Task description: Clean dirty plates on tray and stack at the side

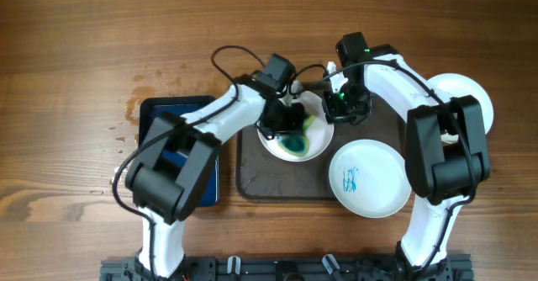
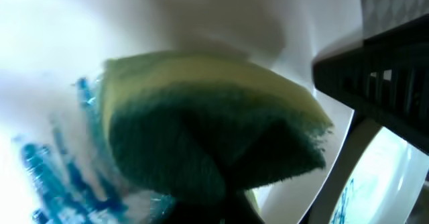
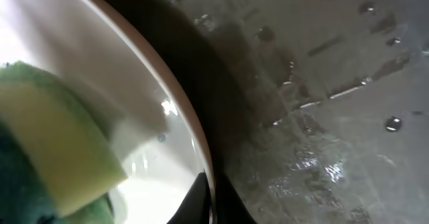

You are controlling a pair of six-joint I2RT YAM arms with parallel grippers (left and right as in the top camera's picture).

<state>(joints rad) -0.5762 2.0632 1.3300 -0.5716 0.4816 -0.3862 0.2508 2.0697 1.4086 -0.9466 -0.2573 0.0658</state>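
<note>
A white plate (image 1: 313, 145) with blue-green smears lies on the dark tray (image 1: 252, 176). My left gripper (image 1: 287, 119) is shut on a yellow and green sponge (image 2: 214, 137) and presses it onto this plate (image 2: 221, 23), next to blue smears (image 2: 60, 177). My right gripper (image 1: 340, 106) is shut on the plate's far right rim (image 3: 201, 163); the sponge (image 3: 53, 150) shows in its view too. A second white plate (image 1: 370, 178) with blue marks sits at the tray's right corner. A clean white plate (image 1: 466, 96) lies at the far right.
A blue tray (image 1: 172, 151) lies left of the dark tray, partly under my left arm. The wet dark tray surface (image 3: 322, 103) fills the right part of the right wrist view. Bare wooden table (image 1: 76, 45) surrounds everything.
</note>
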